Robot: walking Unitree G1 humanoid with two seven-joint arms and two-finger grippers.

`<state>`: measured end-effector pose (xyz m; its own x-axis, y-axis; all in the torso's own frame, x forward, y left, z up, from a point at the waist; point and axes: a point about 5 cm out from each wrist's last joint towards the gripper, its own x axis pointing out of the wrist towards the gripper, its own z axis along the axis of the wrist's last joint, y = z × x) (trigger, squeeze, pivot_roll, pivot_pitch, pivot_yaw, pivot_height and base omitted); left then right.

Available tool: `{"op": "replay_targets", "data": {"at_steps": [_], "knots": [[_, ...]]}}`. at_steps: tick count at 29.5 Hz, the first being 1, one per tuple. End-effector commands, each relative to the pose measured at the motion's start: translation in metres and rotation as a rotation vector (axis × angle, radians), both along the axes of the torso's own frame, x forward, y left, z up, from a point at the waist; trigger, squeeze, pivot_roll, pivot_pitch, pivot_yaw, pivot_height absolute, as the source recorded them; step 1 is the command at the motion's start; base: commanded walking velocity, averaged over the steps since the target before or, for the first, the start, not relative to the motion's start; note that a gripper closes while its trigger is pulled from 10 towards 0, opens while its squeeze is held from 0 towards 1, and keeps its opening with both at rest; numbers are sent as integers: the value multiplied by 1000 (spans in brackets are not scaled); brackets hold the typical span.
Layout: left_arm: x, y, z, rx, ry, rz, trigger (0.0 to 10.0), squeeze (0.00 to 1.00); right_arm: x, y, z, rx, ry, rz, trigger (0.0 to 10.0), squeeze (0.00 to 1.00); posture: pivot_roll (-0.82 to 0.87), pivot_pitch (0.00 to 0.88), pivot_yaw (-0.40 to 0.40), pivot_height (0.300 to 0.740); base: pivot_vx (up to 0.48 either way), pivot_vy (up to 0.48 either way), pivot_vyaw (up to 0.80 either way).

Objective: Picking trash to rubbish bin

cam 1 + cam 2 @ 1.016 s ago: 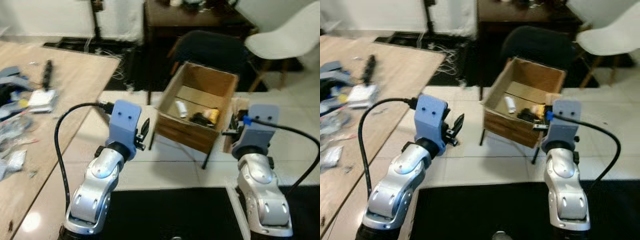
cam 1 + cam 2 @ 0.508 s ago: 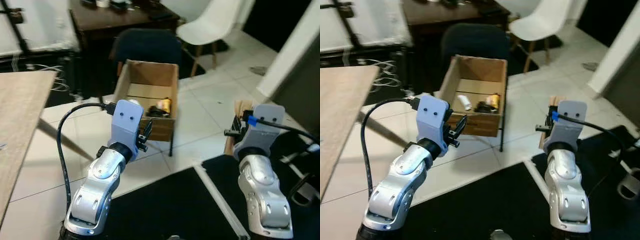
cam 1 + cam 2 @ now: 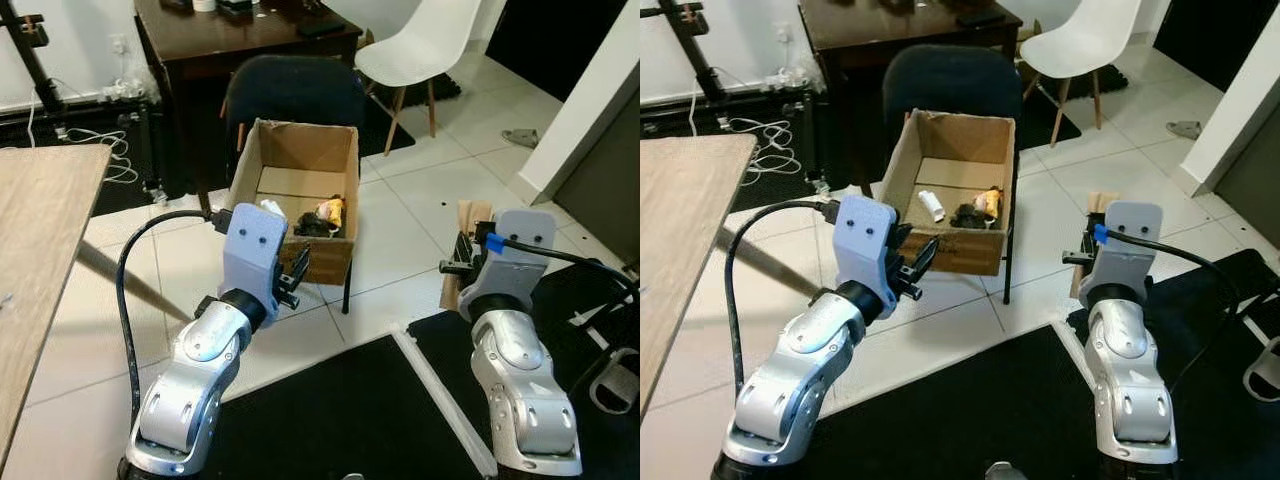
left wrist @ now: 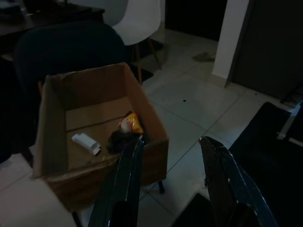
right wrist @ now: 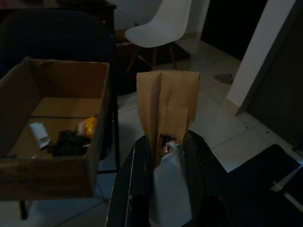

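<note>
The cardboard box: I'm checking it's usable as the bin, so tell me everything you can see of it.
The cardboard box is brown, open-topped and upright, sitting on the seat of a dark chair over the tiled floor. Inside lie a small white tube, a dark crumpled lump and a yellow-orange wrapper. Neither gripper touches it.
</note>
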<state>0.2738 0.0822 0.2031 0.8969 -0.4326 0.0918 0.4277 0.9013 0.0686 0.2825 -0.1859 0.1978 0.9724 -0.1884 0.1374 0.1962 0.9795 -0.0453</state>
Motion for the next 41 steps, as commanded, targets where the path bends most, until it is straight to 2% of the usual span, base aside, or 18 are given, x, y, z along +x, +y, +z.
{"op": "replay_targets", "data": {"at_steps": [1,16,23,26,29,31,41], "knots": [[-2,-3,2,-21,-3,-10,10000,0,-1,0,0,-2,-3,1,10000,0,37,170,5,740,409,0,0],[0,-2,2,-19,3,0,10000,0,0,0,-1,-3,7,3,10000,0,37,179,5,740,374,0,0],[7,6,-6,19,36,84,10000,0,1,1,-3,-6,16,13,10000,0,36,180,5,740,279,0,0],[11,10,-7,54,23,132,10000,0,2,2,-3,-6,19,17,10000,0,37,179,3,740,0,0,0],[12,11,-8,60,26,150,10000,0,2,2,-3,-6,21,19,10000,0,37,179,3,740,0,0,0],[15,16,-10,64,28,201,10000,0,2,2,-4,-6,23,18,10000,0,37,179,3,740,0,0,0],[15,15,-12,75,32,207,10000,0,2,2,-6,-4,30,19,10000,0,37,179,3,740,0,0,0]]}}
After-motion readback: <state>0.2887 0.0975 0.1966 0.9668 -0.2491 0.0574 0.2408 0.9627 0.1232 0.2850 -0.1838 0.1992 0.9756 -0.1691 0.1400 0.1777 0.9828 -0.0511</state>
